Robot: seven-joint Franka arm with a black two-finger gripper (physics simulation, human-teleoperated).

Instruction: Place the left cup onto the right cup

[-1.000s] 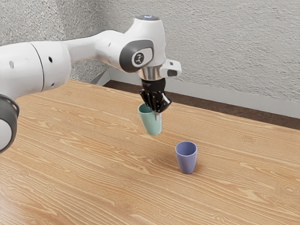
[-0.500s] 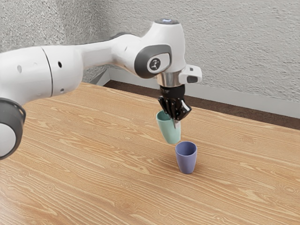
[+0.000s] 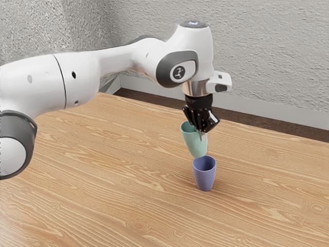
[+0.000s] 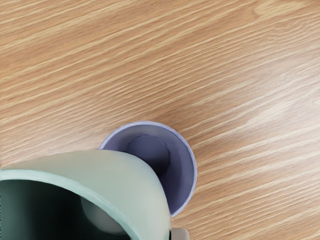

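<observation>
Our end effector point(image 3: 201, 127) gripping green cup point(image 3: 195, 145) by rim, cup tilted, mouth toward exterior view's left, base over purple cup point(image 3: 204, 174), partly hiding its rim.

The mint-green cup point(image 3: 194, 141) hung tilted in the air, mouth up, its base close over the rim of the purple cup point(image 3: 204, 173). The purple cup stood upright beneath it, mouth open, nothing inside.

Matt green cup point(image 3: 195, 142), matt purple cup point(image 3: 204, 173), grained wooden table point(image 3: 103, 170)
</observation>
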